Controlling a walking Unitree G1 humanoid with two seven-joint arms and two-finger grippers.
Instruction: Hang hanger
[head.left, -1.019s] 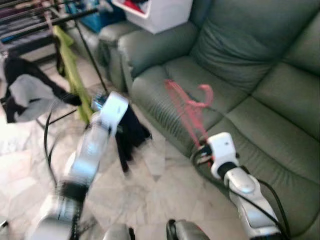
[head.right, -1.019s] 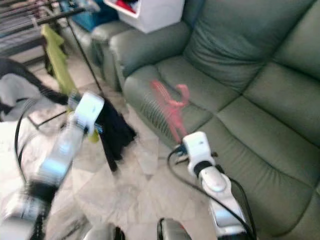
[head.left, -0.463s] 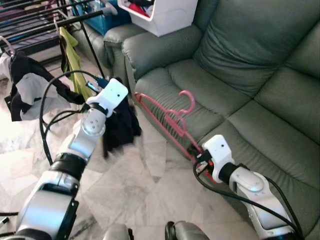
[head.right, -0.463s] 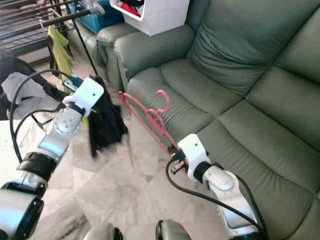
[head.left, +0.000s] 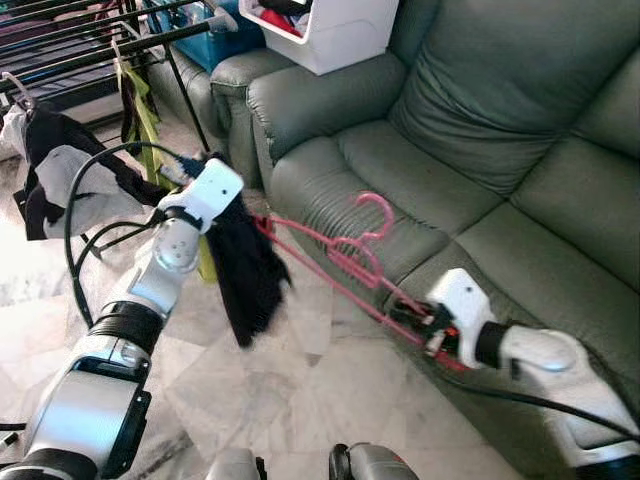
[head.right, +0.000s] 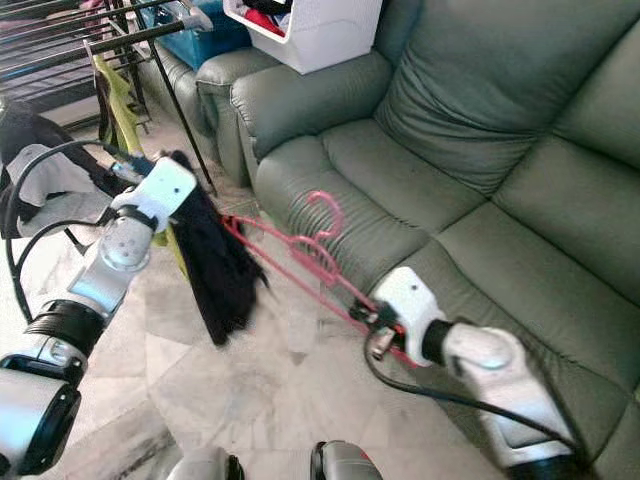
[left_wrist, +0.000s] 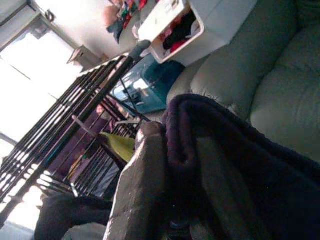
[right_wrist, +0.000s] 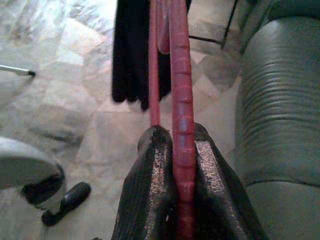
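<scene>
A: Where is the pink hanger (head.left: 345, 262)?
B: In the right gripper (right_wrist: 176, 150) — its fingers are clamped on one end, and the hook points up.
A: And the left gripper (left_wrist: 167, 200)?
B: Closed on a dark garment (head.left: 243, 270), which hangs below it — drying rack (head.left: 90, 40) beyond.

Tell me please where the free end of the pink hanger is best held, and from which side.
I would take the pink hanger on its bare arm near the dark cloth, coming from above. The right gripper already clamps the other end, and the hook points up.
</scene>
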